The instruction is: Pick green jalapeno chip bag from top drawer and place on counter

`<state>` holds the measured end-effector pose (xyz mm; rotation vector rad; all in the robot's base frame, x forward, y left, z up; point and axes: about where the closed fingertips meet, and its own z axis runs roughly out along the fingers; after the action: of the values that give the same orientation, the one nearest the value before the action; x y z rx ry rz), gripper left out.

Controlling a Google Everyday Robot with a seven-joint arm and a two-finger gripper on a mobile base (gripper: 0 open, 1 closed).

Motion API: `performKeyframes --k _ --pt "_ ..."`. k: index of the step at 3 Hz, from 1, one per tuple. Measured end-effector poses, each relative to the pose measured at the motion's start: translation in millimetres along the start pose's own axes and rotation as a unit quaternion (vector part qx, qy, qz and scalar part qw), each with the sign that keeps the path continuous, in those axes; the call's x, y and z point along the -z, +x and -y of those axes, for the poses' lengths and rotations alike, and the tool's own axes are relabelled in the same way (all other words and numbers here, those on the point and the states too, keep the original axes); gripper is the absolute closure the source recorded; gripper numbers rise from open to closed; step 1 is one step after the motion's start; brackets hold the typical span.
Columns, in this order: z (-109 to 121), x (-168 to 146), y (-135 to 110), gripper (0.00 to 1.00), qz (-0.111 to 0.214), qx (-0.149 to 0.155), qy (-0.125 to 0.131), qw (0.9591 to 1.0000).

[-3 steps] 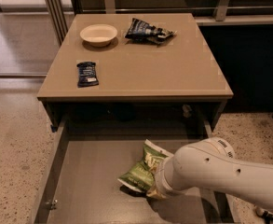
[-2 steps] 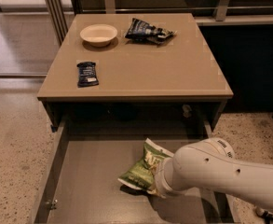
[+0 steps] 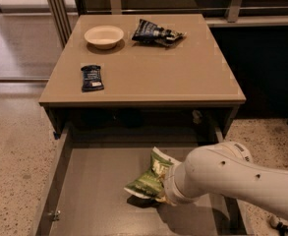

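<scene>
My hand (image 3: 167, 193) is at the crinkly green chip bag (image 3: 151, 178) in the grey drawer (image 3: 97, 191) under the tan worktop (image 3: 148, 68)'s front edge; whether it grasps I cannot tell, and placing remains.

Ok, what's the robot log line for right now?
gripper: at green chip bag, inside open drawer | bag: not yet on counter | counter: bowl, dark chip bag, blue wrapper

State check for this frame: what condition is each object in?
top drawer: pulled open.
green jalapeno chip bag: in the drawer, tilted, against the claw.
claw: low in the drawer at the bag, grip hidden.
bowl: upright, empty, on the counter.
navy chip bag: lying on the counter.
bar wrapper: flat on the counter.
</scene>
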<state>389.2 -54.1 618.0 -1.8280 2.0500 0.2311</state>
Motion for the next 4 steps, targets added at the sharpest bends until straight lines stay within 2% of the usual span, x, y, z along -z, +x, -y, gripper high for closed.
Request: performKeyframes --k 1,2,4 --pt "14.8 48.1 -22.4 1.0 0.029 0.025 0.01 0.9992" --pt "26.8 92.3 -43.6 1.0 0.061 0.056 0.01 0.9965" --pt "46.9 167.1 -83.7 1.0 0.101 0.113 0.033 0.9879"
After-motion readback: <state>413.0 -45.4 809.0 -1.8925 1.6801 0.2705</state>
